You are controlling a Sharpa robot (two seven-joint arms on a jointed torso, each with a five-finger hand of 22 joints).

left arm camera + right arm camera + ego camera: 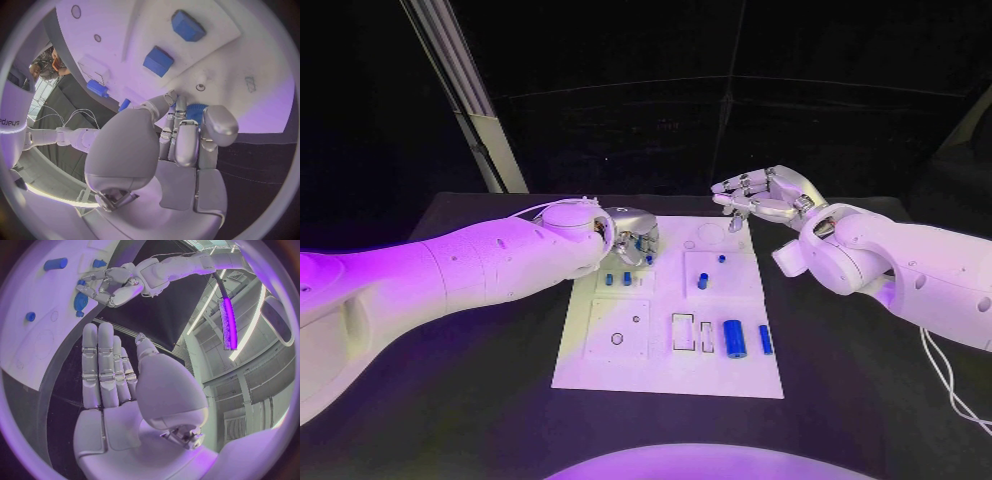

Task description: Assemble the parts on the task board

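The left hand (629,232) is lowered onto the far left part of the task board (668,370), and a small blue part (195,111) is pinched at its fingertips, right against the board's surface. Just nearer on the board, two short blue parts (617,279) stand in a raised block. Further right, a large blue cylinder (734,338) lies with its long axis running near to far. The right hand (759,198) is held above the board's far right corner, fingers loosely spread and empty; the left hand is judged the nearer for the seating.

the left hand (187,135) covers most of a blue part (197,111) at the board (668,375) edge. the fingers grip it.
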